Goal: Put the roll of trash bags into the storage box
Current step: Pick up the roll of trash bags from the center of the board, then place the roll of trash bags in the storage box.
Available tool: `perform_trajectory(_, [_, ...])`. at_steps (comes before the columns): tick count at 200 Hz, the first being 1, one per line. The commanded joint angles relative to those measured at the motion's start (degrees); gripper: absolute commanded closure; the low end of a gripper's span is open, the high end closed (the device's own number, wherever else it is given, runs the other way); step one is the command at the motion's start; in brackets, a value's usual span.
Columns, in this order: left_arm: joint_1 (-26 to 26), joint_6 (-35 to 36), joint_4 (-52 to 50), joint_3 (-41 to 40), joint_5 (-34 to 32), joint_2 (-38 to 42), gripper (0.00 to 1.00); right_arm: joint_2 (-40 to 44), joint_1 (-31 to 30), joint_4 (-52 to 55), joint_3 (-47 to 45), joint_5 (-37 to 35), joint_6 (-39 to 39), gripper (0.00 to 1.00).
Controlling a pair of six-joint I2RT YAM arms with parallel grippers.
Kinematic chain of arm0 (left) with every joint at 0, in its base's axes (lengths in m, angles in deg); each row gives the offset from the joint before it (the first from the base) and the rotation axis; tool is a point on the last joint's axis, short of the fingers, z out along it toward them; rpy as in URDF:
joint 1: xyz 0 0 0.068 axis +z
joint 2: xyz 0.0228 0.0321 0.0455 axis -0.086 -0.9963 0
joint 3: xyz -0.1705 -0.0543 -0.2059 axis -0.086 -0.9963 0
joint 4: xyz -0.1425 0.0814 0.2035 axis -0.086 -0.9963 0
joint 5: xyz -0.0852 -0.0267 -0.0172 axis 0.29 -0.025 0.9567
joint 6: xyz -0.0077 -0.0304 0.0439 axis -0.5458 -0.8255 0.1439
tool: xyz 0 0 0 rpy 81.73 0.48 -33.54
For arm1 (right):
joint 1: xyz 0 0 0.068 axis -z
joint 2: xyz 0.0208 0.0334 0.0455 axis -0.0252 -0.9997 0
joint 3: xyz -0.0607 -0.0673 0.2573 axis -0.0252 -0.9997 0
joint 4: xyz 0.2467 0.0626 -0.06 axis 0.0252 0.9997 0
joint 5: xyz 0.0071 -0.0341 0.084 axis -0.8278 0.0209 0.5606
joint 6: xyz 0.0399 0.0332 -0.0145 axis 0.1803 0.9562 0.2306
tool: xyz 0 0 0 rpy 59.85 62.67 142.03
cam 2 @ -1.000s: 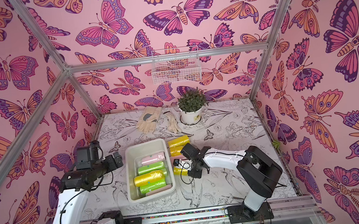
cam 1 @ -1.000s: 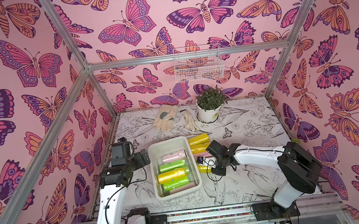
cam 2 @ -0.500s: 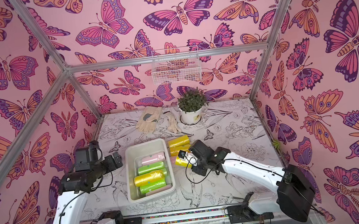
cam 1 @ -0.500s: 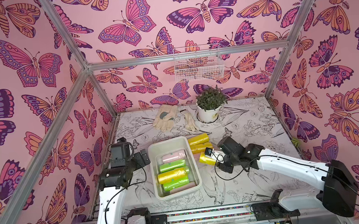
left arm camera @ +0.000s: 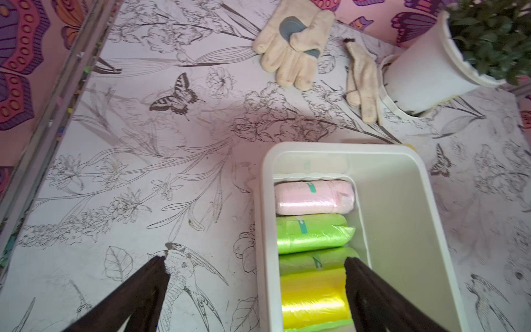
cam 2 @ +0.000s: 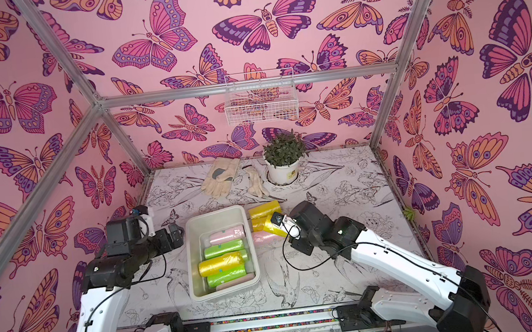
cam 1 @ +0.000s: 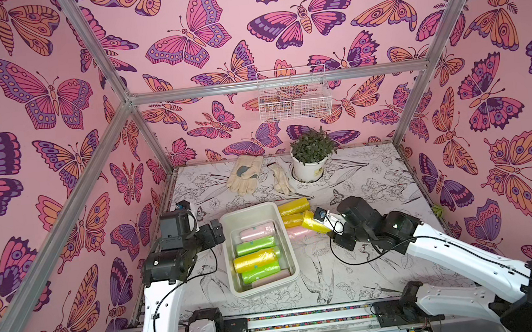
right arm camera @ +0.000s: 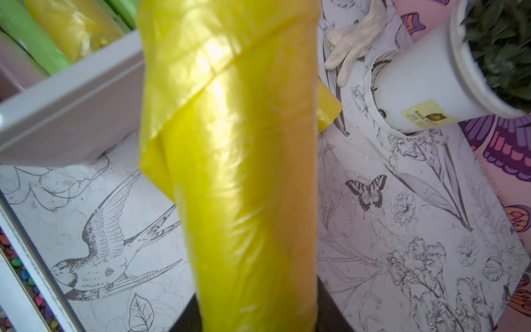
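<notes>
**Step in hand (judged): transport.** The roll of trash bags [cam 1: 312, 223], a yellow one, is clamped at one end by the right gripper [cam 1: 324, 224]. It is held just beside the storage box [cam 1: 249, 208], outside the long wall on the robot's right, and has not yet been brought over the rim. The left gripper [left arm camera: 255, 260] is spread wide with nothing grasped, and is parked at the box's opposite long side.

**Box contents, both top views:** six stored rolls [cam 1: 256, 259] are laid crosswise (pink, green, green, yellow, green, pink). Two spare yellow rolls [cam 1: 294, 207] and a pink spare [cam 1: 298, 233] are left on the table [cam 1: 360, 177], close by the held roll.

**Next move (judged):** the roll must be raised over the rim and carried inward. It should then be lowered into the box, and only then let go. Some turning may be needed, since the roll points along the gripper rather than crosswise.

**View differences:**
- In the right wrist view a loose flap [right arm camera: 161, 138] is seen peeling off the roll; this is not resolved from above.
- In the left wrist view a bare strip of floor [left arm camera: 402, 230] is shown along one long wall, and the held roll is absent.
- From the top views it cannot be told whether the held roll touches the spares.
</notes>
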Motion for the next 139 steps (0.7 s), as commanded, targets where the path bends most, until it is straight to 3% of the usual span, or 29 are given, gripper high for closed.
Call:
perform_trajectory(1, [0.37, 2.06, -0.20, 1.22, 6.30, -0.74, 0.00, -3.09, -1.56, 2.19, 8.40, -1.15, -3.09, 1.00])
perform_trajectory(37, [0.37, 2.48, -2.08, 4.20, 7.67, 2.97, 0.00, -11.42, -6.57, 7.19, 19.79, -4.44, -7.99, 1.00])
perform_trajectory(71, [0.22, 0.94, -8.52, 5.39, 10.02, 11.82, 0.00, -19.15, -11.20, 11.74, 29.60, -6.47, -13.46, 1.00])
perform_trajectory(80, [0.12, 0.98, -9.69, 6.02, 8.62, 12.10, 0.00, -20.95, -12.16, 11.67, 31.00, -6.56, -14.95, 1.00])
perform_trajectory(107, [-0.10, 1.97, -9.28, 6.02, 12.33, 11.46, 0.00, -25.95, -15.04, 8.52, 33.02, -8.52, -19.39, 1.00])
perform_trajectory(139, [-1.39, 1.74, -8.73, 5.69, 10.49, 10.10, 0.00, -32.23, -16.03, 3.69, 34.00, -7.29, -22.17, 1.00])
